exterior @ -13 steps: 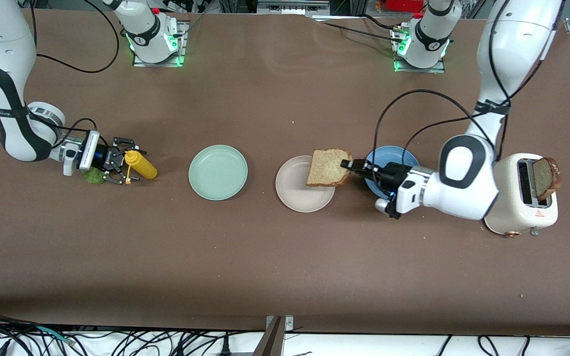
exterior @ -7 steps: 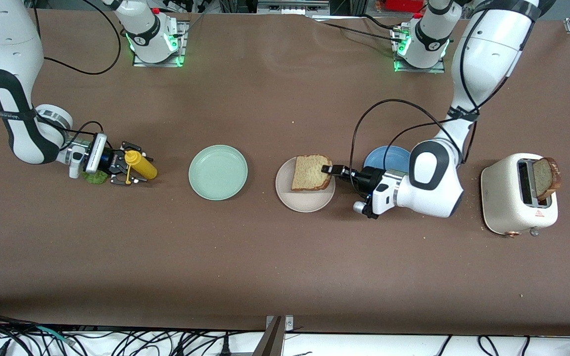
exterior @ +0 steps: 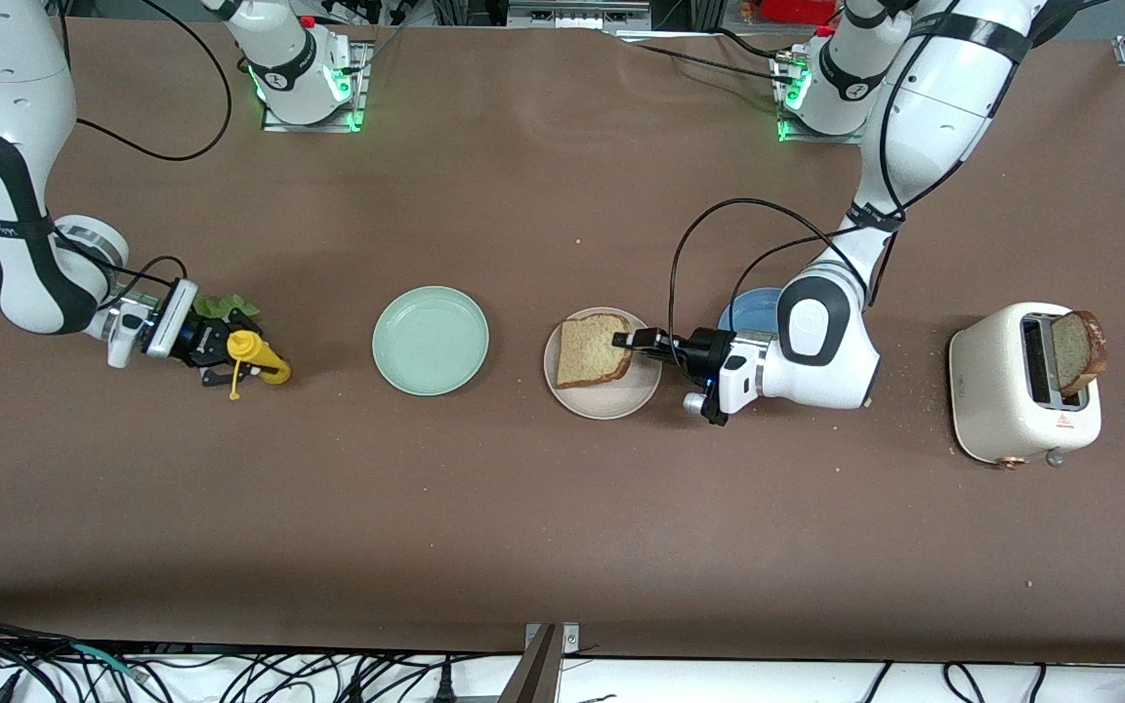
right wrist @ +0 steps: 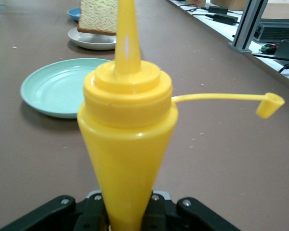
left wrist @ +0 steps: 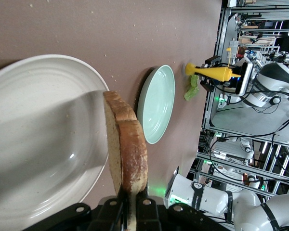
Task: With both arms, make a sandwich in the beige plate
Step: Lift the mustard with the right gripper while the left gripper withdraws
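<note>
Over the beige plate the left claw pinches a toast by its crust. We judge toast light, stiff, crumbly. Right claw grips a yellow bottle.

toast slice over beige plate, beside mint plate

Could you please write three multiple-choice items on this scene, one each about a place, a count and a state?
1. What is the bread slice in the left hand over?
A. mint-green plate
B. beige plate
C. blue plate

2. How many plates are on the table?
A. two
B. three
C. four

3. What does the right hand grip?
A. the yellow squeeze bottle
B. the lettuce
C. nothing

Answers: 1 B, the slice overlaps the beige plate. 2 B, the mint-green plate, beige and blue plate show. 3 A, the bottle stands between its fingers in the right wrist view.
</note>
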Motion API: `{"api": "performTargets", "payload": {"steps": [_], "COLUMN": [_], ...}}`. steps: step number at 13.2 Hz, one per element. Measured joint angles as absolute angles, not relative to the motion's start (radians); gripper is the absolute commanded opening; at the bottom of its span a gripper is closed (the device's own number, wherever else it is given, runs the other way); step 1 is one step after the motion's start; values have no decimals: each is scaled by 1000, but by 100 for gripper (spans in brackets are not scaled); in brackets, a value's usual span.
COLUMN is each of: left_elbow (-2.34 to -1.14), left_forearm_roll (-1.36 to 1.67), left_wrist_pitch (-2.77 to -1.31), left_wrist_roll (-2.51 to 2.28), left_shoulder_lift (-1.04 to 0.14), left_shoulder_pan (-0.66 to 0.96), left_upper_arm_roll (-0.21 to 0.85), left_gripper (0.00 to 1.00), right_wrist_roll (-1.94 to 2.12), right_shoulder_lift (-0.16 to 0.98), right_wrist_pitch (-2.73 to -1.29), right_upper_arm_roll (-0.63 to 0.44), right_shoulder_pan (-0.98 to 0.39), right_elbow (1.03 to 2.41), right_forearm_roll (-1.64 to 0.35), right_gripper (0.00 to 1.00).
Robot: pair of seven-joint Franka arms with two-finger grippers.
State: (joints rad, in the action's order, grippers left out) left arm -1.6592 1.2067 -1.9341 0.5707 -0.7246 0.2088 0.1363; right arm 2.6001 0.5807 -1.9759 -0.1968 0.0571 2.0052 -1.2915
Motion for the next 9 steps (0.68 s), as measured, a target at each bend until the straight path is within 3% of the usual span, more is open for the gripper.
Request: {"api": "performTargets", "payload": {"steps": [2, 3, 6, 7, 9], "left_elbow": [-1665, -1669, -1690, -1703, -1723], "left_forearm_roll": [1207, 1207, 1219, 1227, 1241], "left_wrist_pitch": [-1934, -1935, -1946, -1955, -1993], "left_wrist_roll": [582, 588, 626, 652, 680], "left_shoulder_lift": [-725, -725, -725, -725, -725], "left_shoulder_pan": [206, 206, 206, 206, 205], "left_upper_arm_roll": [132, 132, 132, 132, 132], "left_gripper": [0, 11, 94, 100, 100], "right_wrist_roll": [2548, 2505, 2343, 2282, 2165], "right_shoulder_lift": [580, 580, 571, 561, 533], "right_wrist_pitch": [-2034, -2050, -2088, -2100, -2122], "right_upper_arm_roll": [-196, -196, -197, -196, -196], "right_shoulder_pan": [16, -3, -49, -62, -92], "right_elbow": [1970, 1951, 1895, 1877, 1852], "right_forearm_roll": [-1268, -1251, -1141, -1086, -983], "right_gripper": [0, 0, 0, 0, 0]}}
